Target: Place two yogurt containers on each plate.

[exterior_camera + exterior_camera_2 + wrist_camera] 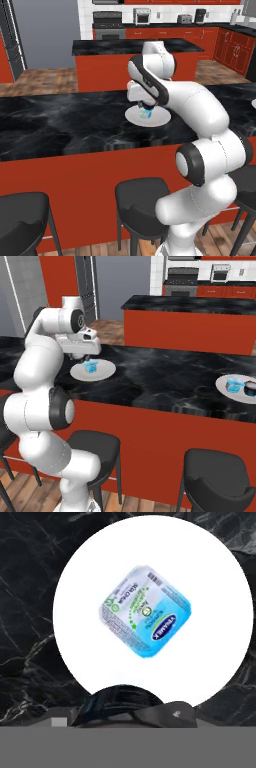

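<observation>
The arm bends over the black marble counter (60,120), its gripper (86,358) pointing down just above the near plate (105,372). A yogurt container (145,611) sits on that plate directly below the gripper, untouched. Whether the jaws stand apart cannot be told. Far to the side, a second plate (225,393) with another yogurt tub (233,385) is cut off by the frame edge.

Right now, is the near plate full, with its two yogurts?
No: the plate holds one yogurt, lying flat with its label up.

The white arm is bending forward from its base, its wrist turning downward, with the pincer (86,360) pointing straight down, its jaws standing slightly apart.
</observation>
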Motion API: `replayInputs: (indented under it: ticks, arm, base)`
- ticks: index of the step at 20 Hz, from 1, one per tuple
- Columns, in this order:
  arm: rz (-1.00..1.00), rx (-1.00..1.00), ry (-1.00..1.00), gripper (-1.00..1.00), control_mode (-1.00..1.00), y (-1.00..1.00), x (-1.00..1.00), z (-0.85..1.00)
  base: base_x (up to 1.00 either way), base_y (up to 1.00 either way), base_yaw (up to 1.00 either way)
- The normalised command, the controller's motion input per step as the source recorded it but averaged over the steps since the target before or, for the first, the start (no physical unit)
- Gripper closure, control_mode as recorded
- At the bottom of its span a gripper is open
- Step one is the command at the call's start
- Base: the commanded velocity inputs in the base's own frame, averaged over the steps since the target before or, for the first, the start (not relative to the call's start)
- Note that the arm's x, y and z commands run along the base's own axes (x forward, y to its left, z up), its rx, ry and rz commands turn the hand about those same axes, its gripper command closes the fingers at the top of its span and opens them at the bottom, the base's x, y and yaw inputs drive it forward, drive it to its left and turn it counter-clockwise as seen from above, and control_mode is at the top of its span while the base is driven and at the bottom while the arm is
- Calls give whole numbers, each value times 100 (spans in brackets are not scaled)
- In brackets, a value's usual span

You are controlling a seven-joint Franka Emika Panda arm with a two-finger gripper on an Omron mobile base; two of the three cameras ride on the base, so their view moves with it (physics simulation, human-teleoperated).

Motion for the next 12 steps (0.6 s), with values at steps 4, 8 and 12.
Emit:
replayInputs:
  ticks: [4, 8, 12]
  arm:
    - [-3, 0, 0, 100, -100, -29, 70, -17]
    - [0, 0, 0, 100, -100, -45, 58, -21]
    - [0, 0, 4, 100, -100, -46, 47, -21]
  base:
    - [0, 0, 0]
    - [0, 0, 0]
    - [0, 0, 0]
